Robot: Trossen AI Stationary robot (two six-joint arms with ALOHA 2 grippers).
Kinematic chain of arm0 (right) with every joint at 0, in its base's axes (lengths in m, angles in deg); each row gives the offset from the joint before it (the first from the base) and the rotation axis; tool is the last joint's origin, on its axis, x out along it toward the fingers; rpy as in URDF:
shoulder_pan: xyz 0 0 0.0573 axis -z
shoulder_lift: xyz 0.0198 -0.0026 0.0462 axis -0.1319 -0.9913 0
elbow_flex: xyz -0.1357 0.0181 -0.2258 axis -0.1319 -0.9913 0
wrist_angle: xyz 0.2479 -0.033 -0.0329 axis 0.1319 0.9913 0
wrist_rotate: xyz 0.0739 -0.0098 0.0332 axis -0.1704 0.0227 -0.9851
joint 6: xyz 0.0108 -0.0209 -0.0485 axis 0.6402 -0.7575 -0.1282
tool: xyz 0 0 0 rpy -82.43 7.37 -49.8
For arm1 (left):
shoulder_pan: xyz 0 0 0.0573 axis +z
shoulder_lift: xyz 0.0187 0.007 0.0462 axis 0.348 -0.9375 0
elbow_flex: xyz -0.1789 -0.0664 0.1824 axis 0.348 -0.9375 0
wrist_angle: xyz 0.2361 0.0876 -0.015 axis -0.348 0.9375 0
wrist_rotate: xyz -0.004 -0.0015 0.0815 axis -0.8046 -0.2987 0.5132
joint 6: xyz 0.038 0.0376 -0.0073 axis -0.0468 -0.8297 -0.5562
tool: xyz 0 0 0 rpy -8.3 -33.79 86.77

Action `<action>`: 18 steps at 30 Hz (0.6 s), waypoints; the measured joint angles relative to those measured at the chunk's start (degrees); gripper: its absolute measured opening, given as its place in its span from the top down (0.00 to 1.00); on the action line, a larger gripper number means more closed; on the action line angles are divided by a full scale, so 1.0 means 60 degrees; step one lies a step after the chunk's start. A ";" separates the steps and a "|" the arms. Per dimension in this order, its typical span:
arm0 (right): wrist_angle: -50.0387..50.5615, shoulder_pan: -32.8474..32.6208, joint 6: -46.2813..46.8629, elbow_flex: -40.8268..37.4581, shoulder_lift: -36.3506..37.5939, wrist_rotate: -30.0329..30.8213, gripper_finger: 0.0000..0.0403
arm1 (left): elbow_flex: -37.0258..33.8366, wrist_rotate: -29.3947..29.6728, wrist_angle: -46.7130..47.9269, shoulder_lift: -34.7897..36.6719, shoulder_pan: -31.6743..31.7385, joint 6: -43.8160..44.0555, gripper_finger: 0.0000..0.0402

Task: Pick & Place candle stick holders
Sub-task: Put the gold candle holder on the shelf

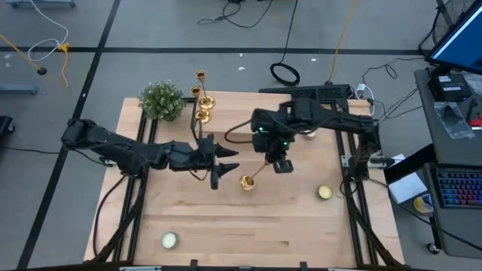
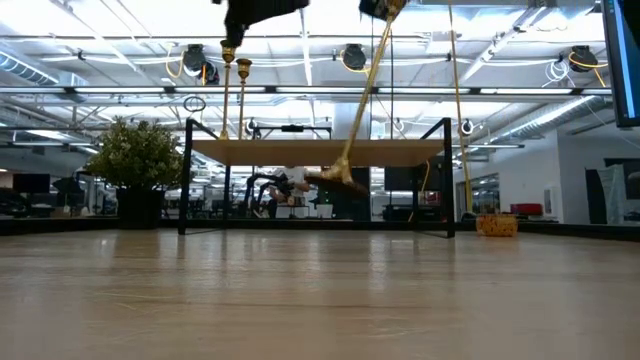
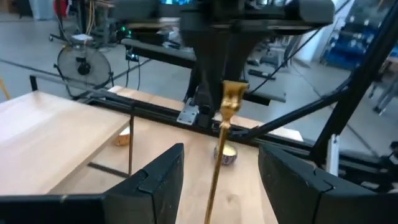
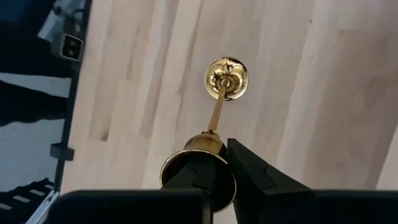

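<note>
My right gripper (image 1: 280, 164) is over the middle of the table, shut on a gold candle stick holder (image 1: 256, 175) that hangs below it. My left gripper (image 1: 224, 165) is just to the left of it, level and open. In the left wrist view the holder's stem (image 3: 216, 168) shows ahead of that gripper, in line with the gap between the fingers and untouched. Two more gold candle stick holders (image 1: 201, 98) stand upright on their bases at the far edge, beside the green plant (image 1: 162, 99). My right gripper holds the candle stick holder by its top end, at the small cup (image 4: 200, 146), between its two fingers. The fingers come from above, slanting down. The holder hangs tilted and clear of the table, its round base (image 1: 247, 181) lowest and swung toward the left arm.
A short round candle (image 1: 169, 240) lies near the front left, and another (image 1: 324, 193) at the right. The plant and the two standing holders (image 2: 235, 95) fill the far left corner. Bare wood (image 1: 248, 226) lies in front of the grippers.
</note>
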State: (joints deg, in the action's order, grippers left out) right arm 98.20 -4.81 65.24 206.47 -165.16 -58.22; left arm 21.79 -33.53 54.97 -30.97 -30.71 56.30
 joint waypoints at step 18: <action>0.0153 0.0112 0.0303 0.0058 -0.0308 0.0076 0.96 | 0.3240 -0.1264 0.2548 -0.2602 0.0630 -0.0660 0.48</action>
State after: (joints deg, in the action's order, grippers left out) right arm 99.12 -4.14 67.05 206.82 -167.00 -57.77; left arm 41.23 -41.11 70.26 -46.58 -26.93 52.33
